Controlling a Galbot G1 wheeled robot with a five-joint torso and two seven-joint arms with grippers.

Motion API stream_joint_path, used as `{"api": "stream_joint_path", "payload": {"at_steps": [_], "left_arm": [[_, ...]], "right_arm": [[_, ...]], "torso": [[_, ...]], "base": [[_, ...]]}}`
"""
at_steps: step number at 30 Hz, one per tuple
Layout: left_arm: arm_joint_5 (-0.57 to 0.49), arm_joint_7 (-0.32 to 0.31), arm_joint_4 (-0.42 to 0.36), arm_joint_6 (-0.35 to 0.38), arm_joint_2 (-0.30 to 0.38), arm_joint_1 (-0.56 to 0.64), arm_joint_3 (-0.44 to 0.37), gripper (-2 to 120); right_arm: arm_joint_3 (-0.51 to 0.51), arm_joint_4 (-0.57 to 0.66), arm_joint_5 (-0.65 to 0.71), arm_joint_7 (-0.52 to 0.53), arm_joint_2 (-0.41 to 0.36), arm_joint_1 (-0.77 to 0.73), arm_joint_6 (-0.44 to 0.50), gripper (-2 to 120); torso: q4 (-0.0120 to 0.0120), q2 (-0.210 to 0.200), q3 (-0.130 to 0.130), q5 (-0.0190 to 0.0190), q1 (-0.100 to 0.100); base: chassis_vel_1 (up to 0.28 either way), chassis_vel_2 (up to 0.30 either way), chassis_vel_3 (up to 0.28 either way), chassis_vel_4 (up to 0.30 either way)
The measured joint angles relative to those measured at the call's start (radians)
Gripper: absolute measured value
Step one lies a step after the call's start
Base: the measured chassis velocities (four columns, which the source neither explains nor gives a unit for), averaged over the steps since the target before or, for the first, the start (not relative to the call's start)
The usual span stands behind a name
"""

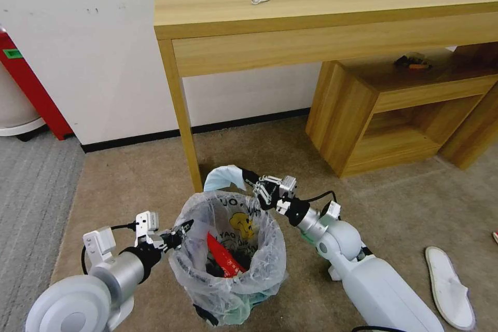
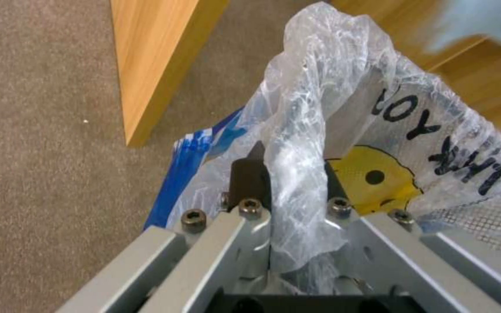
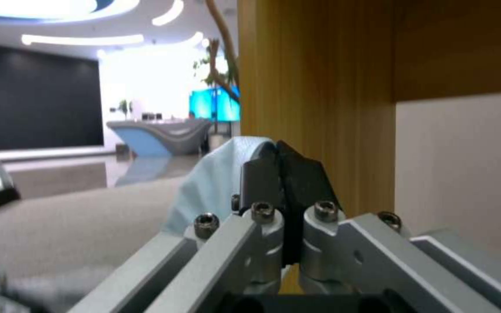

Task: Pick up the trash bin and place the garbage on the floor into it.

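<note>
1. My left gripper (image 1: 182,229) is pinched tight on the crinkly rim of the trash bin's (image 1: 228,259) plastic liner; in the left wrist view the film bunches between the closed fingers (image 2: 249,182).
2. My right gripper (image 1: 249,176) has its fingers pressed together on a pale blue, soft, sheet-like piece of garbage (image 1: 223,176), a face mask by the look of it, which curls up and away from the fingertips.
3. That blue piece hangs just above the far edge of the bin's rim, beside the wooden table leg (image 1: 182,114).
4. The bin sits between my two grippers, round, its translucent white bag showing a yellow cartoon figure (image 2: 372,180) and black letters.
5. Inside, a red wrapper (image 1: 223,255) lies among dark scraps.
6. Off beyond my right arm, a flat white slipper (image 1: 450,288) lies on the beige short-pile carpet (image 1: 129,187).
</note>
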Motion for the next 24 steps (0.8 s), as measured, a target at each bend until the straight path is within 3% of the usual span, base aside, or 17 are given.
{"api": "stream_joint_path", "payload": {"at_steps": [14, 24], "left_arm": [[0.010, -0.001, 0.004, 0.003, -0.005, 0.007, 0.004, 3], [0.005, -0.001, 0.006, 0.004, -0.002, 0.000, -0.009, 3]], "right_arm": [[0.013, 0.109, 0.104, 0.005, -0.038, -0.019, -0.008, 0], [0.025, 0.142, 0.103, -0.086, -0.100, -0.074, -0.007, 0]], "torso": [[0.0000, 0.000, 0.000, 0.0000, 0.000], [0.0000, 0.000, 0.000, 0.0000, 0.000]], "base": [[0.000, 0.000, 0.000, 0.000], [0.000, 0.000, 0.000, 0.000]]}}
